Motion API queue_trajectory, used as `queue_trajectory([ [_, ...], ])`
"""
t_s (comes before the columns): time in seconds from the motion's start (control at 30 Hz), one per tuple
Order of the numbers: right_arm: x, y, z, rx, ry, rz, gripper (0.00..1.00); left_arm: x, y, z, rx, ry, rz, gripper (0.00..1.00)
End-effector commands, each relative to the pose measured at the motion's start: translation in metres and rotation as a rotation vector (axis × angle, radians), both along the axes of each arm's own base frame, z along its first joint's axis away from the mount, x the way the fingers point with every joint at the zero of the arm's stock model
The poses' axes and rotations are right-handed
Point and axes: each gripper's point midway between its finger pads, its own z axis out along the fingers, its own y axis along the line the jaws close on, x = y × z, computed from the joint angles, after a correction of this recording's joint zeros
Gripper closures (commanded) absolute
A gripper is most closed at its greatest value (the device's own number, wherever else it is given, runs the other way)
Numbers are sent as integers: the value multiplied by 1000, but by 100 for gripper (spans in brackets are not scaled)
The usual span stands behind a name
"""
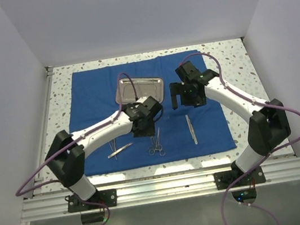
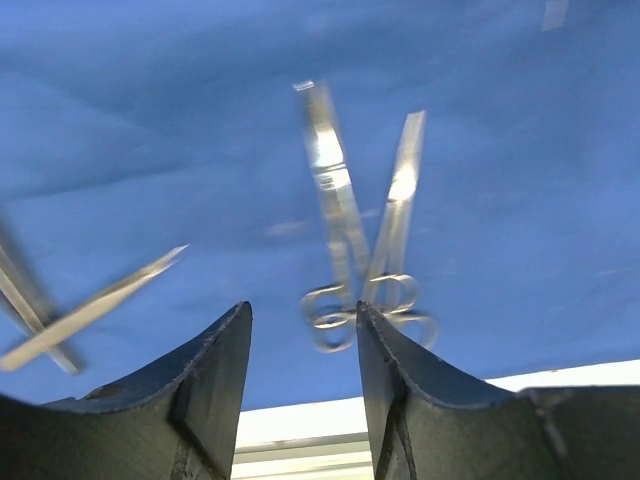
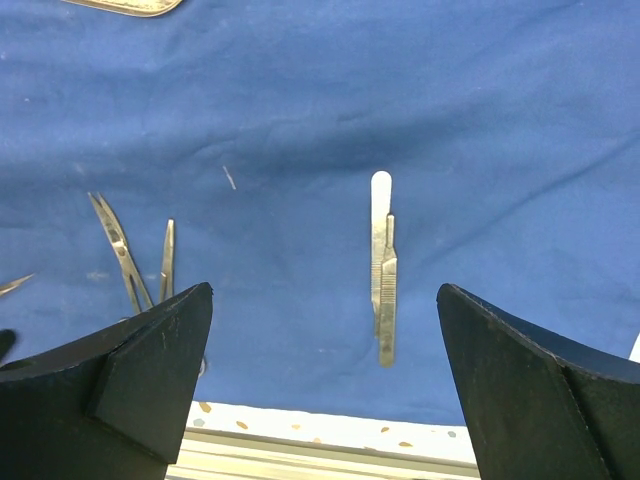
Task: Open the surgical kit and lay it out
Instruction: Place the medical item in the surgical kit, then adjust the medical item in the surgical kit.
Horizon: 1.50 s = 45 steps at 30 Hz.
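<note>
The royal-blue cloth [image 1: 210,131] lies spread flat on the table. The steel tray [image 1: 137,88] sits on it at the back middle. Ring-handled scissors [image 1: 156,144] lie near the cloth's front, and show blurred in the left wrist view [image 2: 355,230]. Tweezers [image 1: 119,150] lie to their left, and show in the left wrist view [image 2: 95,305]. A flat silver handle [image 1: 191,129] lies to the right, also in the right wrist view [image 3: 383,265]. My left gripper [image 2: 300,315] is open and empty above the scissors. My right gripper [image 3: 325,300] is wide open and empty above the cloth.
The speckled table [image 1: 233,59] shows around the cloth. White walls enclose the back and both sides. A metal rail [image 1: 167,187] runs along the near edge, by the arm bases.
</note>
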Motion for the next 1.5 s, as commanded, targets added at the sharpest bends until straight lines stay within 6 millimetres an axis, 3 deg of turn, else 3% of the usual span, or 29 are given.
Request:
queue_trajectory([
  [0.0,5,-4,22,11,-54,10,2,-4,13,-2,-21,-18,-59,51],
  [0.03,5,-4,22,9,-53,11,2,-13,19,-13,-12,12,-66,52],
  [0.23,8,-6,26,-2,-51,7,2,-24,40,-36,33,36,-53,53],
  [0.5,14,1,26,4,-24,17,2,-16,68,-54,84,36,-12,54],
  [0.77,23,3,29,-7,-19,17,2,15,108,-64,132,20,66,55],
  [1.07,31,3,31,-25,-22,14,2,62,138,-40,169,-37,159,55],
  [1.17,31,2,34,-30,-26,10,2,80,137,-23,171,-74,168,56],
  [1.27,32,1,36,-37,-32,8,2,110,116,6,112,-134,150,57],
  [1.33,31,-2,37,-42,-33,2,2,122,104,9,86,-131,130,57],
  [1.37,31,-2,38,-41,-33,1,1,136,94,23,59,-164,117,57],
  [1.43,28,-3,38,-40,-29,1,2,150,81,16,48,-150,94,57],
  [1.47,26,-3,39,-36,-29,2,2,166,71,29,24,-185,82,58],
])
